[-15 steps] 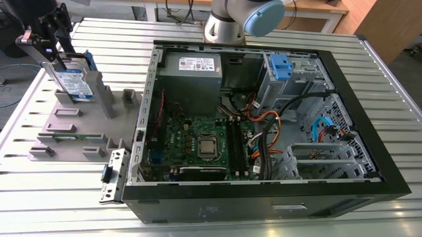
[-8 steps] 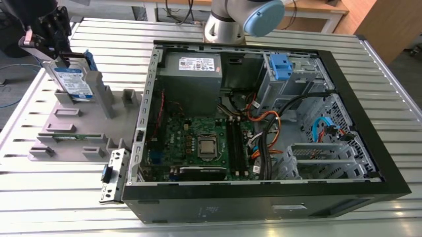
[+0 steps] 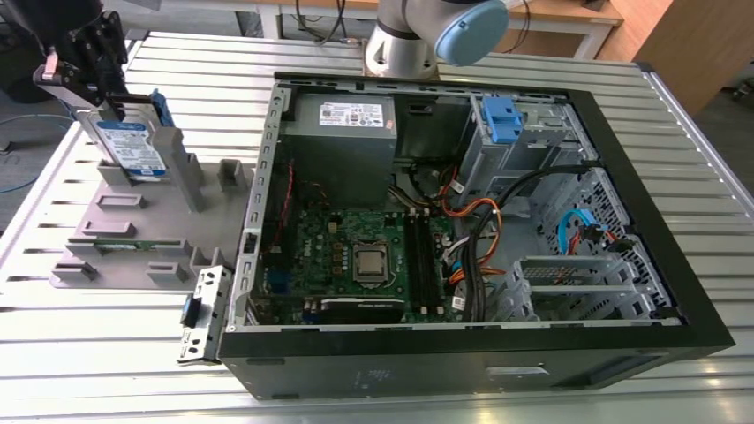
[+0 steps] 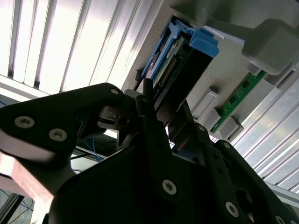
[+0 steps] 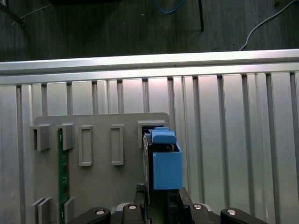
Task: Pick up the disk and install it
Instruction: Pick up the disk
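The disk (image 3: pixel 127 148) stands on its edge in a slot at the far end of the grey holder (image 3: pixel 130 230), at the exterior view's left, well apart from the open case (image 3: pixel 471 353). Its labelled face shows in that view, with the blue rail (image 3: pixel 162 108) rising along one edge. In the first wrist view I look down on the disk (image 5: pixel 166 168): a thin dark body with the blue rail beside it, set in the holder's end slot.

My gripper (image 3: pixel 118 110) is over the disk's upper end, narrow, and holding it: one finger (image 5: pixel 140 196) lies against one face and the other against the opposite face. In the second wrist view the disk (image 4: pixel 180 65) runs between my black fingers (image 4: pixel 147 100), its connector edge in sight.

A green memory stick (image 3: pixel 124 245) lies in another slot of the holder, nearer the exterior camera. The holder sits on the ribbed metal worktop (image 3: pixel 106 353), just beside the case. Inside the case are the motherboard (image 3: pixel 353 238), the power supply (image 3: pixel 342 124) and a blue latch (image 3: pixel 501 119) at the drive bay.
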Controlling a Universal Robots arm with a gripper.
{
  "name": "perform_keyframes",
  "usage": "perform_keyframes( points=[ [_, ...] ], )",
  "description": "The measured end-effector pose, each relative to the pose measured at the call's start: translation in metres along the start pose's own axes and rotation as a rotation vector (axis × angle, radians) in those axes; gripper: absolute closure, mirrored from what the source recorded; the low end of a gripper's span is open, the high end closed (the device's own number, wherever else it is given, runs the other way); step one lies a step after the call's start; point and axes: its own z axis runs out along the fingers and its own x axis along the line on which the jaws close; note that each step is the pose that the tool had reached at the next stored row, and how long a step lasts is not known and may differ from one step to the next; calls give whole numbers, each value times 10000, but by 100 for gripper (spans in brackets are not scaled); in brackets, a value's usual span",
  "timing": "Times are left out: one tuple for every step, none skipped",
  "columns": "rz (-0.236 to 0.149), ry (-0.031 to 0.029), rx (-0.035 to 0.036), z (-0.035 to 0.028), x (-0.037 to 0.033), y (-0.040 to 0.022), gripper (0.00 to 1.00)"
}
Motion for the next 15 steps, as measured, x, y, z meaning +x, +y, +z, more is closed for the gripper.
perform_keyframes(
  points=[
    [0, 0, 0, 0, 0, 0, 62],
    [0, 0, 0, 0, 0, 0, 62],
    [1, 0, 0, 0, 0, 0, 62],
    [1, -1, 0, 0, 0, 0, 62],
    [0, 0, 0, 0, 0, 0, 62],
    [1, 0, 0, 0, 0, 0, 62],
    [1, 0, 0, 0, 0, 0, 62],
    [1, 0, 0, 0, 0, 0, 62],
    [-9, 0, 1, 1, 0, 0, 62],
    [-32, 0, 0, 0, 0, 0, 62],
    [-63, 1, -1, 0, 0, 0, 62],
    [-85, 0, -2, 0, 0, 0, 62],
    [-104, 1, -3, 0, 0, 0, 62],
    [-117, 1, -3, 0, 0, 0, 62],
    [-133, 1, -4, 0, 0, 0, 62]
  ],
)
